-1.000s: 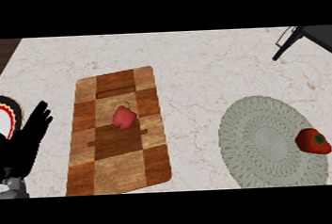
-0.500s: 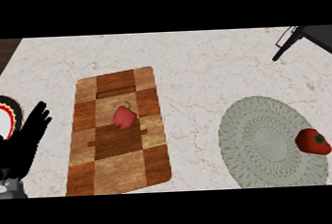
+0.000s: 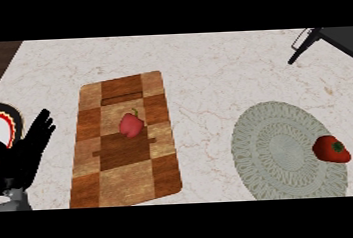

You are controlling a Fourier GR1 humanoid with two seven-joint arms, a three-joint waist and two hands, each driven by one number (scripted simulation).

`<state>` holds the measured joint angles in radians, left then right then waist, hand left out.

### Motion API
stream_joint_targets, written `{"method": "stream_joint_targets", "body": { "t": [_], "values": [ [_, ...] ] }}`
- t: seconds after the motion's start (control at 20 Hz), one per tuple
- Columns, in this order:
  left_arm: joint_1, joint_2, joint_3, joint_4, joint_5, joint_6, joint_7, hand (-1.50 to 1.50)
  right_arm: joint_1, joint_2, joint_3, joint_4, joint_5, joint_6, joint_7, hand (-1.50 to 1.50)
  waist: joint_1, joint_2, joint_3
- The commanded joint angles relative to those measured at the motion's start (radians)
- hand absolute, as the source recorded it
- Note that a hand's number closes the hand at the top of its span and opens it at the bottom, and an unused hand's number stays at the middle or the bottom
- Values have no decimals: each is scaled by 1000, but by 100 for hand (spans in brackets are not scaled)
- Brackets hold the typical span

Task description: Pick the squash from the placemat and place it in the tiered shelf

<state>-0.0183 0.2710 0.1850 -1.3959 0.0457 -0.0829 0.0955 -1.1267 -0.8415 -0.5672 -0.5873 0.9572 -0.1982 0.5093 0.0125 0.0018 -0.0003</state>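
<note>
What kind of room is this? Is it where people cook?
Probably a kitchen. There is a marbled counter, a wooden cutting board with a red pepper on it, and a round woven placemat holding a red vegetable.

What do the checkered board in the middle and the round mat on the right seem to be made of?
The board looks like wood: light and dark brown squares with visible grain and a matte finish. The round mat looks woven, perhaps from pale grey-green cord or fibre: concentric braided rings and a knotted edge. Neither can be confirmed by sight alone.

Kitchen: marble counter (image 3: 206,64) w/ wooden cutting board (image 3: 122,168), woven placemat (image 3: 277,156).
</note>
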Motion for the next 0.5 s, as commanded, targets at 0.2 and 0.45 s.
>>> {"method": "stream_joint_targets", "body": {
  "t": [0.2,0.45],
  "values": [
    [-9,48,47,41,22,-42,-19,0,6,-27,-116,-105,-176,7,-31,-150,-16,-3,0],
    [57,-4,13,-34,3,-7,17,0,78,-62,-154,-330,-271,115,15,-150,-33,-13,0]
  ]
}}
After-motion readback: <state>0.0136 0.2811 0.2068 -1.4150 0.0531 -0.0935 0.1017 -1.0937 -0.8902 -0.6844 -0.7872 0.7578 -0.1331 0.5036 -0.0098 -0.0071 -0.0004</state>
